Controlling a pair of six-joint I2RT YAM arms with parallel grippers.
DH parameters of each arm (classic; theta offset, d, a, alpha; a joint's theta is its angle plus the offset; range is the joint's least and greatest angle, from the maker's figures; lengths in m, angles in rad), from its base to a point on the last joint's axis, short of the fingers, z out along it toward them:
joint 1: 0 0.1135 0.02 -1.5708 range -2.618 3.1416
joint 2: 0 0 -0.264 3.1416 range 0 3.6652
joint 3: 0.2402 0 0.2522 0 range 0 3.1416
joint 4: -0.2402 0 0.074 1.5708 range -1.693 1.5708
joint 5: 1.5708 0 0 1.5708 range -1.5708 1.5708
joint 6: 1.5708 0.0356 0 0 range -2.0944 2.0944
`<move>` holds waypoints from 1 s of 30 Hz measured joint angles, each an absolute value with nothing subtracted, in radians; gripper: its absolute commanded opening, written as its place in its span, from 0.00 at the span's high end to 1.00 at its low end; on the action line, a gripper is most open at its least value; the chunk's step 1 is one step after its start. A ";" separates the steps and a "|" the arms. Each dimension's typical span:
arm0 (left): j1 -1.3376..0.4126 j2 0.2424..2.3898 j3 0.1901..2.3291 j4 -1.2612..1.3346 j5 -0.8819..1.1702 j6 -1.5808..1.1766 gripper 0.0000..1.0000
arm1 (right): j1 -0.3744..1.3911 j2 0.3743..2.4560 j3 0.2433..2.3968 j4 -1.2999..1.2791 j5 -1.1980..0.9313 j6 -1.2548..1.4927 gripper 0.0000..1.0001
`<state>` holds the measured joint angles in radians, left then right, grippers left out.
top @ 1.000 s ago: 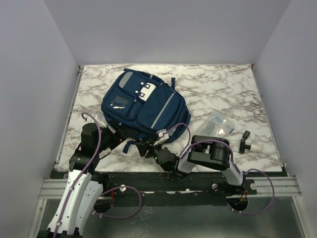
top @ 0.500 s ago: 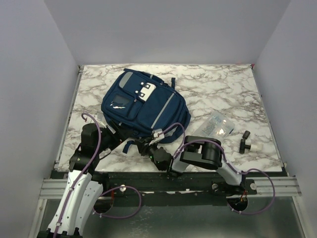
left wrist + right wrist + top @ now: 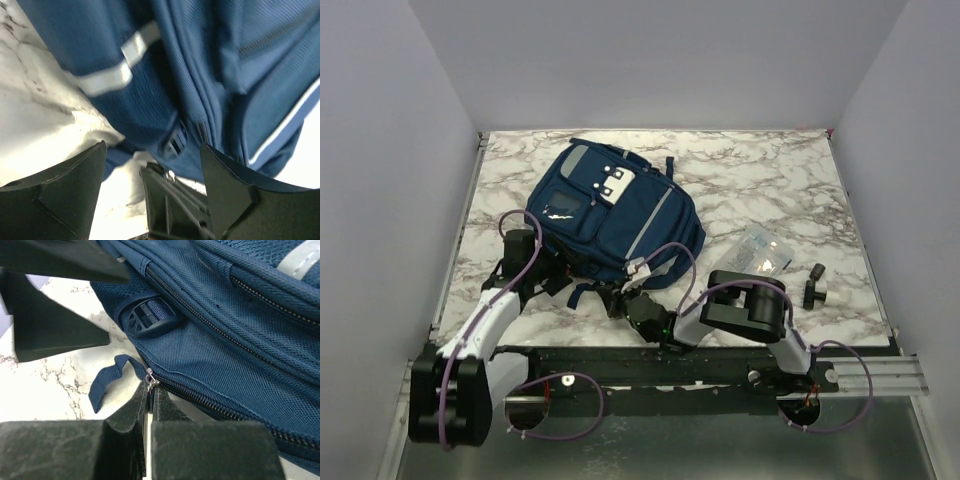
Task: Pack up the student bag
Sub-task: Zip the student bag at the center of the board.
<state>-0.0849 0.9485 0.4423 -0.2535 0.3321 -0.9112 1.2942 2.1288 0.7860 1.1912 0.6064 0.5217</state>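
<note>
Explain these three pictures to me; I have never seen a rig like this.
Two robot arms are bolted at the near edge of a marble-patterned table. The wide picture looks down from above and behind them; the two close pictures come from cameras on the wrists. On the table lie a large navy blue fabric backpack, a clear plastic pouch and a small black part. The left arm's fingers stand open at the backpack's edge, holding nothing. The right arm's fingers are shut on a small metal zip pull on the backpack.
</note>
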 measured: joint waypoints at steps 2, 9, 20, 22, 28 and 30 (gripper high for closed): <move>-0.073 1.046 0.441 -0.185 0.341 -0.924 0.31 | 1.292 2.098 0.786 1.129 0.590 0.529 0.99; -0.064 1.254 0.442 -0.014 0.382 -0.949 0.69 | 1.285 2.006 0.805 0.860 0.535 0.557 1.00; -0.033 1.275 0.445 0.017 0.375 -0.955 1.00 | 1.270 1.869 0.944 0.273 0.449 0.548 1.00; -0.016 1.262 0.445 0.010 0.373 -0.949 1.00 | 1.267 1.810 0.947 0.139 0.447 0.548 1.00; 0.045 1.153 0.445 -0.059 0.321 -0.929 1.00 | 1.254 1.629 0.941 -0.169 0.447 0.548 1.00; 0.057 1.107 0.445 -0.089 0.296 -0.923 1.00 | 1.240 1.568 0.922 -0.229 0.447 0.548 1.00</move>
<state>0.0566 1.1069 0.4446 -0.0887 0.2958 -0.9230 1.2396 1.5684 0.9218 -0.2295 0.4469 0.5480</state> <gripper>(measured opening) 0.028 0.023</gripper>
